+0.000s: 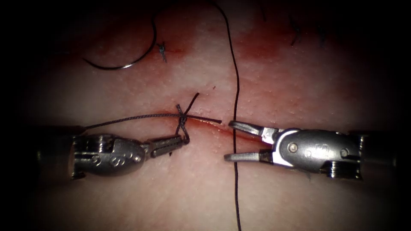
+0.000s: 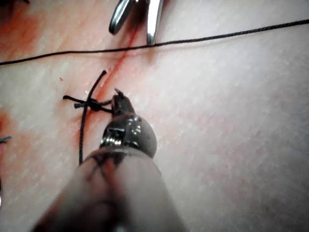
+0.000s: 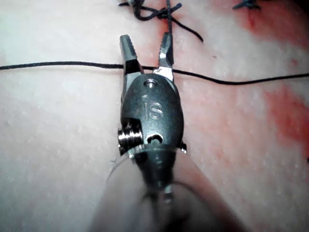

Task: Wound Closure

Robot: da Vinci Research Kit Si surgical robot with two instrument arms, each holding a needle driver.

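- Currently, the tissue [image 1: 299, 85] spans the frame, its cut [image 1: 214, 125] running across the centre with red fluid [image 1: 265, 47] in the upper part.
- Judged step: knot work at the stitch on the cut; the knot [image 1: 182, 117] is formed, and a long thread [image 1: 235, 107] crosses the frame from top to bottom.
- Next move calls for care not to pull the knot loose.
- Left tool [image 1: 182, 139] enters level from the left edge, jaws clenched on the thread just below the knot.
- Right tool [image 1: 231, 141] enters level from the right edge, jaws released and straddling the long thread, grasping nothing.
- Needle [image 1: 128, 55] lies free on the tissue in the upper left, held by neither tool.
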